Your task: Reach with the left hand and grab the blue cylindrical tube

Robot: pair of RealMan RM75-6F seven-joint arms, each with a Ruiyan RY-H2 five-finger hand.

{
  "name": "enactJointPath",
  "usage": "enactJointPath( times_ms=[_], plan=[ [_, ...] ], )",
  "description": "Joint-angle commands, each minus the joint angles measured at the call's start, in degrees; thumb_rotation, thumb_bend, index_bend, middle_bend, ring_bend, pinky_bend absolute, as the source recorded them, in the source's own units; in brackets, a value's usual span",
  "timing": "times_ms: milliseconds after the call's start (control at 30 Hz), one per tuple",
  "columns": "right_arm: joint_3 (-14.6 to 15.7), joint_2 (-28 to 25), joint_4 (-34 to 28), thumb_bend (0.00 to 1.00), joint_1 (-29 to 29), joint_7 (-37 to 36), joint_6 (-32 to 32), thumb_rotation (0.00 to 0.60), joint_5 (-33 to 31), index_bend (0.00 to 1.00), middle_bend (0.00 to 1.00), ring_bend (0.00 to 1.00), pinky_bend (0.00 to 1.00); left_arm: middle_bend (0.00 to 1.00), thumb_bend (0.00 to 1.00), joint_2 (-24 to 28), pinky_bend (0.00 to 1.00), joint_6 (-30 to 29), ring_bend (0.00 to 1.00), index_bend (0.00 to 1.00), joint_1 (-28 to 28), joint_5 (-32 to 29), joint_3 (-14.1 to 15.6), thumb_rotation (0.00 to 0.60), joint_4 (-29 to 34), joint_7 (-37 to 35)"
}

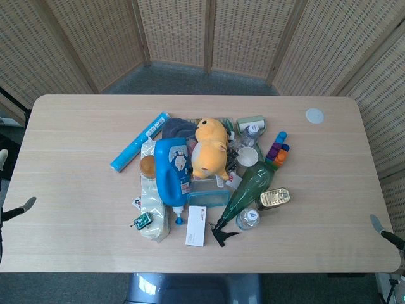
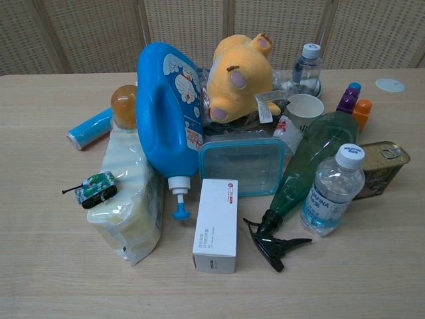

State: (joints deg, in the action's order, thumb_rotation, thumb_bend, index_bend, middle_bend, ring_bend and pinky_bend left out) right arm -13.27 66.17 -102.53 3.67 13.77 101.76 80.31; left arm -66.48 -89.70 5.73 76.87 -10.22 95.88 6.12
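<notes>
Only dark tips show at the head view's lower edges, perhaps the hands.

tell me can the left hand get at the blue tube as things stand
Probably yes: the blue tube lies on the pile's left edge, its outer side facing bare table. The left hand is barely in view.

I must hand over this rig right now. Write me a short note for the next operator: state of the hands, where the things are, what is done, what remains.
Hands: neither one clearly shows in the head view or the chest view; nothing is held.
Blue cylindrical tube: lies flat on the table, at the left edge of the pile, beside the blue detergent bottle and the pale refill pouch. Its left side is free.
Done: nothing yet, tube untouched.
Left: reach in with the left hand, probably from the open left side, and grip the tube.
</notes>
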Motion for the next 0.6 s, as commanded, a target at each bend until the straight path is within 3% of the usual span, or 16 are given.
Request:
enactJointPath(
  times_ms=[33,333,500,600],
  plan=[
    [0.0,-0.2,-0.1,0.00,0.1,-0.1,0.1,0.508,0.0,0.00,0.00,0.00,0.00,0.00,0.00,-0.1,0.00,0.5,0.00,0.00,0.1,0.0,0.3,0.600,-0.5,0.4],
    [0.2,-1.1,-1.4,0.00,0.3,-1.1,-0.2,0.506,0.1,0.00,0.00,0.00,0.00,0.00,0.00,-1.2,0.00,1.5,0.00,0.00,0.5,-2.3,-0.5,0.600,-0.6,0.5],
    [0.2,-1.7,-2.0,0.00,0.3,-1.8,-1.2,0.507,-0.8,0.00,0.00,0.00,0.00,0.00,0.00,-3.2,0.00,4.2,0.00,0.00,1.9,-9.0,-3.0,0.600,-0.8,2.4],
    [0.1,-1.8,-2.0,0.00,0.1,-1.9,-1.7,0.508,-1.4,0.00,0.00,0.00,0.00,0.00,0.00,-4.5,0.00,7.4,0.00,0.00,4.2,-13.5,-5.0,0.600,-4.2,5.4]
  ],
)
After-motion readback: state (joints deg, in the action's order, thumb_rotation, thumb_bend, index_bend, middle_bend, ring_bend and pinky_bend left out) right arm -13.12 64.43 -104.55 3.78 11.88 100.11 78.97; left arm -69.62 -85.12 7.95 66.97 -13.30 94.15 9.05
